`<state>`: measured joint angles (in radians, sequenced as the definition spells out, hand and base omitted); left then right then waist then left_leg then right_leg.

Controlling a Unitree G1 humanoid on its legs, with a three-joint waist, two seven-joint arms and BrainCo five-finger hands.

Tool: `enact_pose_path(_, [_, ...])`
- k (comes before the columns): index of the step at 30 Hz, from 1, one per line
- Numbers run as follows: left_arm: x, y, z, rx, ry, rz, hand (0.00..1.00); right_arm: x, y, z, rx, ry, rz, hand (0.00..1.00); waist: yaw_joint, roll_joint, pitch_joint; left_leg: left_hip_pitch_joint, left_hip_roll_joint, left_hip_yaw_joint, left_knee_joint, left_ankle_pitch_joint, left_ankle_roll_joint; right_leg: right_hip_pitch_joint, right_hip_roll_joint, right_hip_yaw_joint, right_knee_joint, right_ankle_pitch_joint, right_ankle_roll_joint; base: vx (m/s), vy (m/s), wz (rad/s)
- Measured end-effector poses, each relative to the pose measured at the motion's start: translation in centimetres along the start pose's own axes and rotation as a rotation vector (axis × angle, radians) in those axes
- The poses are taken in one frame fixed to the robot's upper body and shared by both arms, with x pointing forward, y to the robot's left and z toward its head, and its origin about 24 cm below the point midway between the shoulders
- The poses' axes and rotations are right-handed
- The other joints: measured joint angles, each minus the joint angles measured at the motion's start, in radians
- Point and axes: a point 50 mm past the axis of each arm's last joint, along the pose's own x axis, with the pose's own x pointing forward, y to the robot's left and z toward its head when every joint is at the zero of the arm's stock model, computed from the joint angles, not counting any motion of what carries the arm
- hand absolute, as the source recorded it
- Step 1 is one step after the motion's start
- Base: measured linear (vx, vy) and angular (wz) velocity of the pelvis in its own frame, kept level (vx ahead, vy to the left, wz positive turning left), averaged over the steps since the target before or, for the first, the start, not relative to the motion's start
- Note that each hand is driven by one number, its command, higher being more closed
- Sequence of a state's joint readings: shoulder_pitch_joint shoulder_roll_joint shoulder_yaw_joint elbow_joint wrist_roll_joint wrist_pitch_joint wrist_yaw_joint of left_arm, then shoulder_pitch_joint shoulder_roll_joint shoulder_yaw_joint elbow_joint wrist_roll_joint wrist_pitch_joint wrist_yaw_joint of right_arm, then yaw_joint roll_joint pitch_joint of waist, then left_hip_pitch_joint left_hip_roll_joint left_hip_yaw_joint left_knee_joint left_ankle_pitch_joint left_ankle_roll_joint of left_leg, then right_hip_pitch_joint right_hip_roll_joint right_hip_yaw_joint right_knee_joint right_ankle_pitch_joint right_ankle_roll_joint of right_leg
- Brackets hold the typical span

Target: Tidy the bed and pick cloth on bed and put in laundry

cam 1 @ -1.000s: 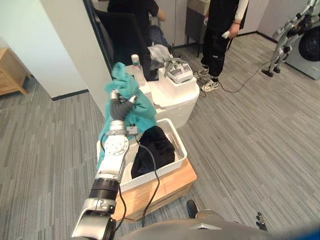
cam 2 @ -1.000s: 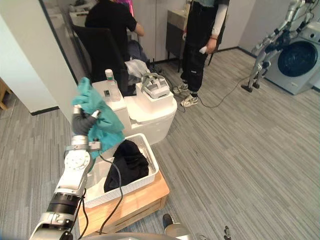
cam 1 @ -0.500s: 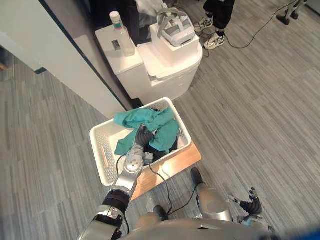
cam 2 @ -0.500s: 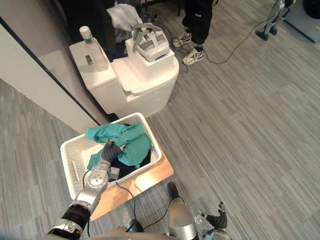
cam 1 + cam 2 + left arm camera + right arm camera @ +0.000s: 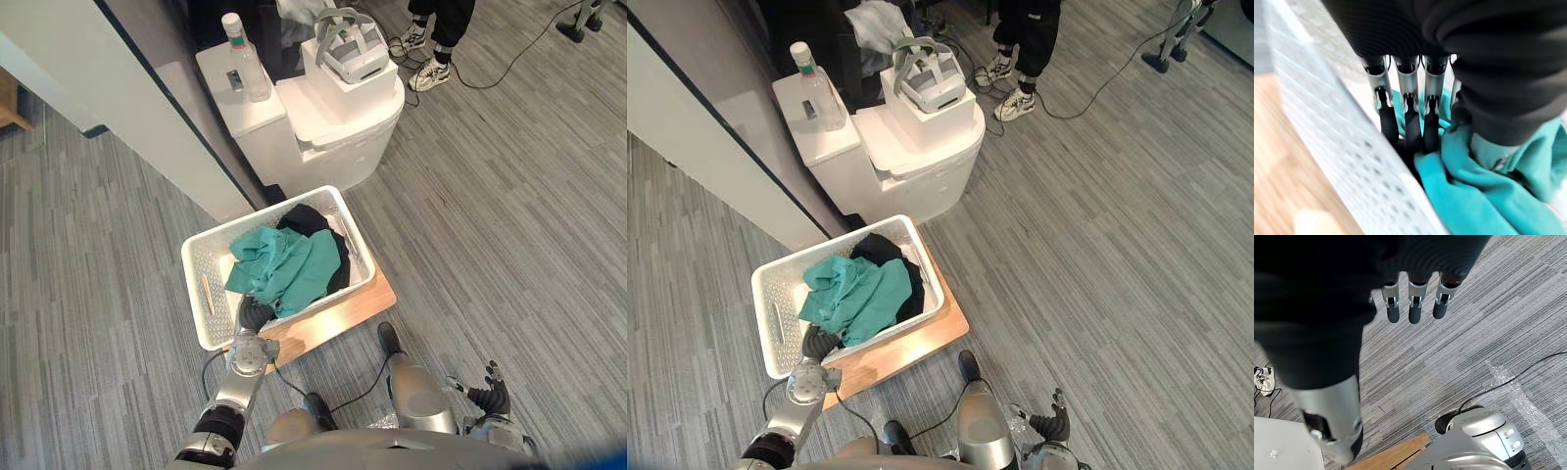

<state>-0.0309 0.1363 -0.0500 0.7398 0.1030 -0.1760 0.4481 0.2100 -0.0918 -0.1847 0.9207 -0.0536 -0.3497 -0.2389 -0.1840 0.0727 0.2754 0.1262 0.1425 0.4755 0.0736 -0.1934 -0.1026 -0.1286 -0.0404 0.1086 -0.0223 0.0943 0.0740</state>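
A white laundry basket (image 5: 199, 290) sits on a low wooden platform (image 5: 338, 311) in front of me. In it a teal cloth (image 5: 290, 264) lies spread over a black cloth (image 5: 312, 219). My left hand (image 5: 257, 315) is at the basket's near rim. In its wrist view its fingers (image 5: 1406, 122) are nearly straight, their dark tips against the edge of the teal cloth (image 5: 1474, 196) just inside the perforated basket wall (image 5: 1347, 156), and they hold nothing. My right hand (image 5: 487, 397) hangs low at my right side, its fingers (image 5: 1414, 303) straight above the floor.
Behind the basket stands a white round cabinet (image 5: 343, 122) with a headset (image 5: 351, 51) on top, and a bottle (image 5: 243, 64) on a white stand beside it. A white wall panel (image 5: 118, 108) runs along the left. A person's shoes (image 5: 436, 70) and a floor cable are at the far right.
My left hand brought the teal cloth down into the basket, let it go and drew back to the near rim. The camera has tipped downward.
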Motion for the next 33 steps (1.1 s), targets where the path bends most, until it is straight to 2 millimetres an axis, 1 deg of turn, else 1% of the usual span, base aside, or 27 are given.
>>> enact_pose_path(2, [0.1, 0.3, 0.1, -0.025, 0.0, 0.038, 0.0, -0.2, -0.2, -0.3, -0.011, 0.0, 0.001, 0.0, 0.01, 0.007, 0.0, 0.008, 0.002, -0.002, -0.004, 0.002, -0.001, 0.006, 0.001, -0.005, -0.002, 0.0, 0.0, 0.06, -0.01, 0.05])
enact_pose_path(4, [0.3, 0.9, 0.3, -0.052, -0.006, 0.075, 0.0, -0.4, -0.3, -0.6, -0.013, 0.005, 0.001, 0.0, 0.012, 0.01, -0.001, 0.016, 0.004, -0.009, -0.005, 0.002, -0.002, 0.024, 0.002, -0.015, -0.009, 0.0, 0.0, 0.05, -0.004, 0.14])
enact_pose_path(5, [0.4, 1.4, 0.4, -0.094, -0.012, 0.104, 0.0, -0.5, -0.3, -0.7, -0.013, 0.008, 0.0, 0.0, 0.012, 0.011, -0.001, 0.024, 0.005, -0.017, -0.006, 0.002, -0.002, 0.036, 0.001, -0.024, -0.014, 0.0, 0.0, 0.02, -0.004, 0.16])
enact_pose_path(8, [0.7, 2.8, 1.5, -0.183, -0.067, 0.164, 0.0, -0.7, -0.4, -1.0, -0.014, 0.014, 0.0, 0.0, 0.019, 0.011, -0.007, 0.033, 0.005, -0.024, -0.018, 0.004, -0.002, 0.049, -0.001, -0.04, -0.018, 0.0, 0.0, -0.01, -0.007, 0.11])
enact_pose_path(10, [0.8, 3.9, 2.6, -0.212, -0.126, 0.196, 0.0, -1.1, -0.7, -1.6, -0.019, 0.032, 0.001, 0.0, 0.037, 0.012, -0.027, 0.033, 0.005, -0.026, -0.02, 0.005, -0.003, 0.057, -0.001, -0.044, -0.032, 0.0, -0.001, -0.01, -0.025, 0.06])
enact_pose_path(12, [0.8, 4.5, 3.1, -0.242, -0.155, 0.208, 0.0, -1.3, -0.8, -1.9, -0.021, 0.041, 0.0, 0.0, 0.038, 0.013, -0.03, 0.04, 0.006, -0.037, -0.02, 0.007, -0.005, 0.07, -0.002, -0.054, -0.037, 0.0, -0.001, 0.0, -0.025, 0.16])
enact_pose_path(14, [0.7, 5.4, 3.9, -0.321, -0.194, 0.232, 0.0, -1.6, -0.9, -2.4, -0.023, 0.055, -0.001, 0.0, 0.04, 0.011, -0.039, 0.047, 0.011, -0.048, -0.022, 0.007, -0.005, 0.084, 0.0, -0.067, -0.04, -0.003, -0.005, -0.01, -0.034, 0.17])
enact_pose_path(16, [0.5, 6.1, 4.1, -0.413, -0.202, 0.239, 0.0, -1.9, -1.0, -2.8, -0.026, 0.068, -0.004, 0.0, 0.06, 0.01, -0.06, 0.047, 0.014, -0.049, -0.022, 0.009, -0.008, 0.087, 0.001, -0.071, -0.045, -0.003, -0.005, -0.02, -0.042, 0.03])
enact_pose_path(18, [0.2, 6.4, 4.4, -0.506, -0.225, 0.234, 0.0, -2.2, -1.0, -3.2, -0.026, 0.082, -0.005, 0.0, 0.07, 0.006, -0.07, 0.048, 0.015, -0.055, -0.024, 0.012, -0.008, 0.093, 0.001, -0.079, -0.05, -0.003, -0.006, -0.02, -0.032, 0.14])
enact_pose_path(20, [-0.4, 6.8, 4.4, -0.619, -0.237, 0.237, 0.0, -2.6, -0.9, -3.6, -0.021, 0.09, -0.005, 0.0, 0.071, -0.001, -0.079, 0.049, 0.015, -0.076, -0.027, 0.016, -0.008, 0.108, -0.002, -0.099, -0.057, -0.003, -0.007, -0.02, -0.037, 0.26])
enact_pose_path(21, [-0.9, 6.9, 4.0, -0.697, -0.228, 0.235, 0.0, -2.9, -1.0, -3.8, -0.019, 0.098, -0.006, 0.0, 0.085, -0.005, -0.098, 0.05, 0.016, -0.077, -0.034, 0.02, -0.008, 0.11, -0.002, -0.102, -0.063, -0.002, -0.008, -0.01, -0.035, 0.1])
enact_pose_path(22, [-1.1, 7.0, 3.8, -0.735, -0.221, 0.238, 0.0, -3.1, -1.0, -3.9, -0.016, 0.099, -0.007, 0.0, 0.091, -0.009, -0.104, 0.051, 0.016, -0.079, -0.035, 0.021, -0.008, 0.115, -0.002, -0.105, -0.067, -0.002, -0.009, 0.0, -0.037, 0.2])
enact_pose_path(23, [-1.9, 7.3, 2.4, -0.873, -0.17, 0.248, 0.0, -3.3, -0.8, -4.1, -0.009, 0.103, -0.006, 0.0, 0.098, -0.018, -0.109, 0.067, 0.02, -0.092, -0.035, 0.021, -0.008, 0.141, -0.001, -0.12, -0.071, -0.003, -0.012, 0.0, -0.027, 0.23])
enact_pose_path(25, [-2.4, 7.5, 1.1, -0.959, -0.125, 0.251, 0.0, -3.5, -0.8, -4.2, -0.008, 0.108, -0.005, 0.0, 0.102, -0.022, -0.118, 0.076, 0.022, -0.098, -0.035, 0.021, -0.008, 0.155, -0.001, -0.129, -0.071, -0.007, -0.016, -0.01, -0.02, 0.19])
enact_pose_path(26, [-2.8, 7.7, -0.1, -1.022, -0.075, 0.253, 0.0, -3.8, -0.8, -4.3, -0.004, 0.109, -0.005, 0.0, 0.118, -0.028, -0.129, 0.085, 0.025, -0.099, -0.036, 0.02, -0.009, 0.164, 0.001, -0.134, -0.072, -0.009, -0.017, -0.02, -0.02, 0.13])
enact_pose_path(28, [-3.5, 7.8, -2.1, -1.052, 0.014, 0.231, 0.0, -4.0, -0.6, -4.6, 0.001, 0.123, 0.003, 0.0, 0.135, -0.04, -0.142, 0.09, 0.028, -0.105, -0.035, 0.02, -0.009, 0.177, 0.001, -0.148, -0.072, -0.011, -0.018, -0.03, -0.028, 0.15])
enact_pose_path(29, [-4.2, 7.4, -3.8, -1.054, 0.098, 0.193, 0.0, -4.1, -0.5, -4.7, 0.003, 0.126, 0.005, 0.0, 0.147, -0.045, -0.145, 0.1, 0.029, -0.105, -0.035, 0.02, -0.009, 0.187, 0.001, -0.15, -0.072, -0.014, -0.02, -0.04, -0.026, 0.15])
enact_pose_path(30, [-5.2, 6.4, -6.1, -1.068, 0.221, 0.149, 0.0, -4.2, -0.5, -4.8, -0.004, 0.129, 0.006, 0.0, 0.152, -0.046, -0.15, 0.107, 0.03, -0.11, -0.035, 0.02, -0.009, 0.199, 0.0, -0.157, -0.072, -0.019, -0.018, -0.03, -0.018, 0.14])
enact_pose_path(31, [-5.9, 6.0, -7.3, -1.072, 0.281, 0.139, 0.0, -4.3, -0.5, -4.8, -0.002, 0.13, 0.003, 0.0, 0.154, -0.05, -0.152, 0.111, 0.03, -0.115, -0.035, 0.02, -0.009, 0.207, -0.001, -0.163, -0.072, -0.023, -0.017, -0.03, -0.017, 0.22])
enact_pose_path(32, [-7.6, 5.1, -9.7, -1.058, 0.398, 0.122, 0.0, -4.4, -0.5, -5.0, 0.009, 0.138, -0.006, 0.0, 0.159, -0.046, -0.157, 0.116, 0.03, -0.122, -0.038, 0.02, -0.008, 0.215, -0.002, -0.172, -0.072, -0.027, -0.017, -0.02, -0.013, 0.19])
enact_pose_path(33, [-8.9, 4.4, -11.2, -1.032, 0.468, 0.107, 0.0, -4.7, -0.6, -5.3, 0.022, 0.144, -0.017, 0.0, 0.167, -0.05, -0.166, 0.117, 0.031, -0.124, -0.039, 0.02, -0.008, 0.219, -0.003, -0.177, -0.072, -0.03, -0.018, -0.02, -0.015, 0.17])
